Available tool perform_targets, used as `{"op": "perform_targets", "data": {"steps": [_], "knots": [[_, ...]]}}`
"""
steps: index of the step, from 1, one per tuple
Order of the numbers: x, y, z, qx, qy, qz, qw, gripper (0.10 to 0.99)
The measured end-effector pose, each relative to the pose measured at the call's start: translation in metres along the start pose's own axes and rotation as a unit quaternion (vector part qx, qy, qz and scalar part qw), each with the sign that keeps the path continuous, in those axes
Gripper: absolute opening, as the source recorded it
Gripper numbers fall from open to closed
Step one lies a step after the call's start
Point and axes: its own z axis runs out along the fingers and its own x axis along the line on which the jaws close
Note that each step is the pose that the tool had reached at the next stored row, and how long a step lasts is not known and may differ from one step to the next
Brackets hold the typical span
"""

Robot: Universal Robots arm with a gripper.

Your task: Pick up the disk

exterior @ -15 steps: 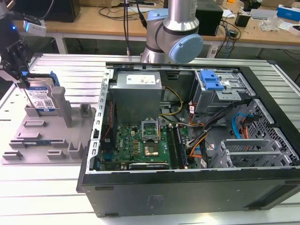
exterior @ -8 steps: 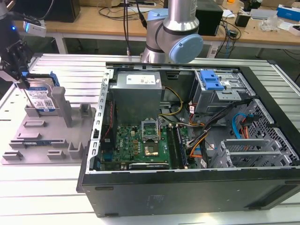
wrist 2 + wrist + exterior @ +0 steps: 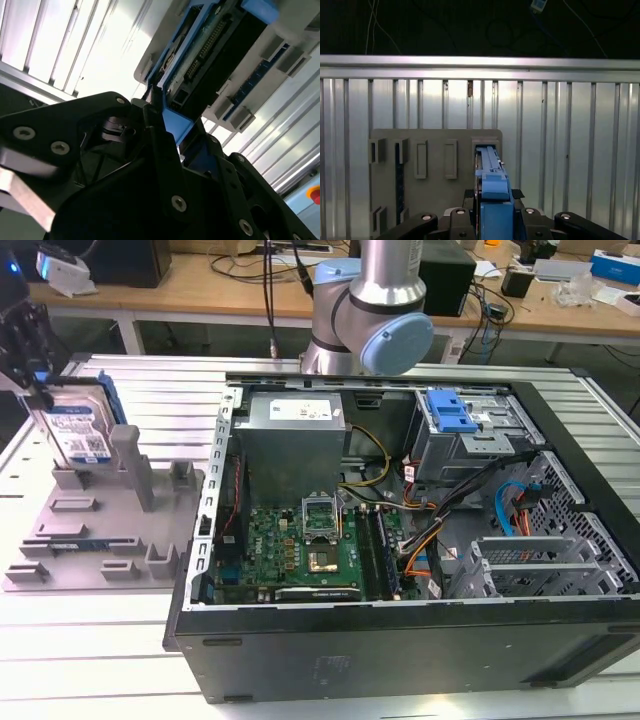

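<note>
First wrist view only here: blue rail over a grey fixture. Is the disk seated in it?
Observer: In the exterior view the disk stands on edge in the grey fixture, label side showing. Its lower edge looks to be in the slot.
Operator: Where's the gripper on it?
Observer: The gripper is at the disk's top edge, toward the exterior view's left end.
Operator: Anything close by?
Observer: An open computer case lies beside the fixture, on the exterior view's right.
</note>
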Motion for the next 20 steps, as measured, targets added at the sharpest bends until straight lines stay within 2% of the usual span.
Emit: {"op": "perform_targets", "data": {"steps": [3,12,13,16,18,19,20], "knots": [[0.0002,-0.0004,-0.0232,0.0000,0.0000,0.000,1.0000,0.365],[0.0005,-0.0013,-0.0713,0.0000,0.0000,0.000,1.0000,0.365],[0.0005,-0.0014,-0.0796,0.0000,0.0000,0.000,1.0000,0.365],[0.0007,-0.0018,-0.0982,0.0000,0.0000,0.000,1.0000,0.365],[0.0007,-0.0019,-0.1075,0.0000,0.0000,0.000,1.0000,0.365],[0.0008,-0.0021,-0.1185,0.0001,0.0000,0.000,1.0000,0.365],[0.0009,-0.0022,-0.1245,0.0000,0.0000,0.000,1.0000,0.365]]}}
